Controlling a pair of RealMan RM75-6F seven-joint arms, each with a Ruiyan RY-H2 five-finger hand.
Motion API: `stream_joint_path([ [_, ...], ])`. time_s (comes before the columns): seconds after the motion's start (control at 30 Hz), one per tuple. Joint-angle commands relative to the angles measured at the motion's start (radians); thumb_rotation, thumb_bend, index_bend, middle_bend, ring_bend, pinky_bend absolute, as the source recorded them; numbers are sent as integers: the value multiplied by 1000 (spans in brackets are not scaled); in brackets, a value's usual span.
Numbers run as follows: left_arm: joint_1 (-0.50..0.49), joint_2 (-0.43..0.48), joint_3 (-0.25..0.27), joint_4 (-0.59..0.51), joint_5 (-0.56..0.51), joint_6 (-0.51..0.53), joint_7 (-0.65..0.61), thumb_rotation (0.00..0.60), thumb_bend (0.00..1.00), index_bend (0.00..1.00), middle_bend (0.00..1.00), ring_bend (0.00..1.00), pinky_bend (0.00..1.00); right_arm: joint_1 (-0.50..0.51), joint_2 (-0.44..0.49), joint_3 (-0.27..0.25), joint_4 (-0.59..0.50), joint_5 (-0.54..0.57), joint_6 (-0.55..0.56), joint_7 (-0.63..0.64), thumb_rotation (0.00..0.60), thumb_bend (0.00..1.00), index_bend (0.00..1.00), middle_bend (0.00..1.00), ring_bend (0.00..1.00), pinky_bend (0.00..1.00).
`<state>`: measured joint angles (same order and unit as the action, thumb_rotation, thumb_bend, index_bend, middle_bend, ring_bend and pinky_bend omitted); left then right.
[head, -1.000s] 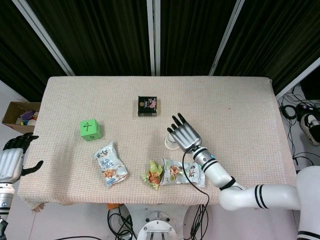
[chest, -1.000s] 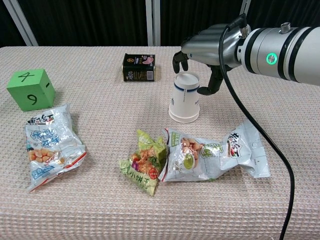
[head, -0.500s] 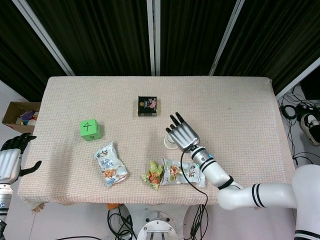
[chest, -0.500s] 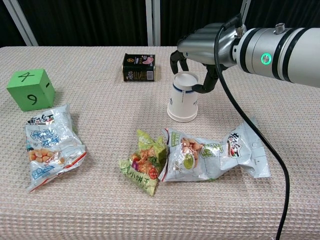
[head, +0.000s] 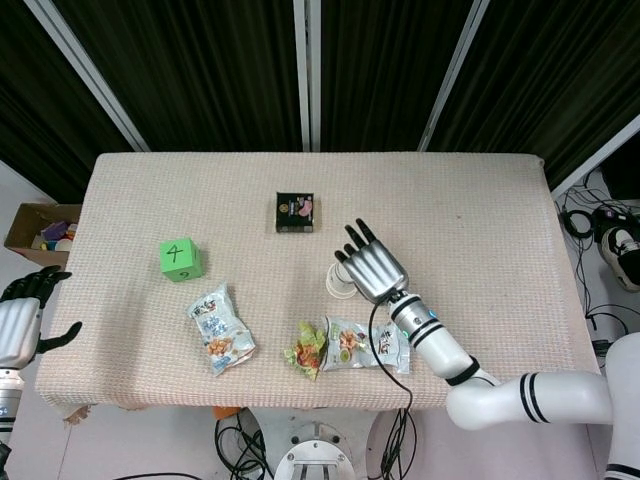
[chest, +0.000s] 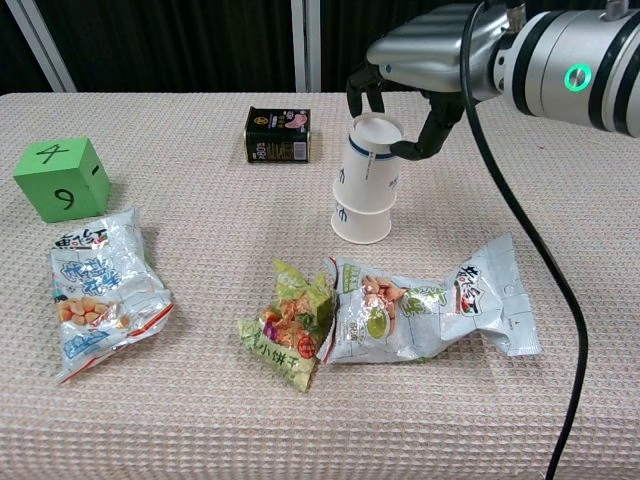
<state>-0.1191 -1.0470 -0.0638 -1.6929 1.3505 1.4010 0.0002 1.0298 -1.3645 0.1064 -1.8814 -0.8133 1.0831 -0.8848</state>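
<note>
Right hand (chest: 405, 75) at upper centre-right of the chest view, fingers curled around the top paper cup (chest: 368, 155), lifted partly out of the lower cup (chest: 361, 222) resting on the tabletop (chest: 180, 430). Cups inverted, nested, tilted slightly. Just below, a pale snack bag (chest: 430, 310) and a green snack bag (chest: 290, 325). Dark tin (chest: 278, 134) to the cups' left; green cube (chest: 60, 178) far left. Left hand (head: 18, 325) at the head view's left edge, off the tabletop, fingers apart, holding nothing.

Probably a robot lab: black curtains (head: 200, 70), cloth-covered test table (head: 480, 210), loose floor cables (head: 590, 225).
</note>
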Motion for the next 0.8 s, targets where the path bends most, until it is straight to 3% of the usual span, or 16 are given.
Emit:
stream_joint_path([
  [0.03,1,1,0,-3,2,2,2,600,217,217,134,132,161,-44,77,5,-80,-59,53,50,600,381,359,403,49,11],
  [0.2,2,1,-1,-4,7,4,2,600,218,216,134,131,161,-130,196,-3,-154,-137,128,135,600,380,358,403,51,12],
  [0.37,0,-3,1,-5,13,-1,5,600,217,216,134,132,161,-199,263,-30,-129,-148,121,226,600,380,359,401,51,12],
  [0.6,-5,-10,3,-8,20,-12,6,600,217,216,134,131,161,-219,192,-66,7,-132,18,281,600,381,359,395,51,13],
  [0.8,1,-8,7,-8,20,-9,3,600,218,217,134,131,161,-213,105,-59,110,-125,-35,301,600,381,359,387,51,12],
])
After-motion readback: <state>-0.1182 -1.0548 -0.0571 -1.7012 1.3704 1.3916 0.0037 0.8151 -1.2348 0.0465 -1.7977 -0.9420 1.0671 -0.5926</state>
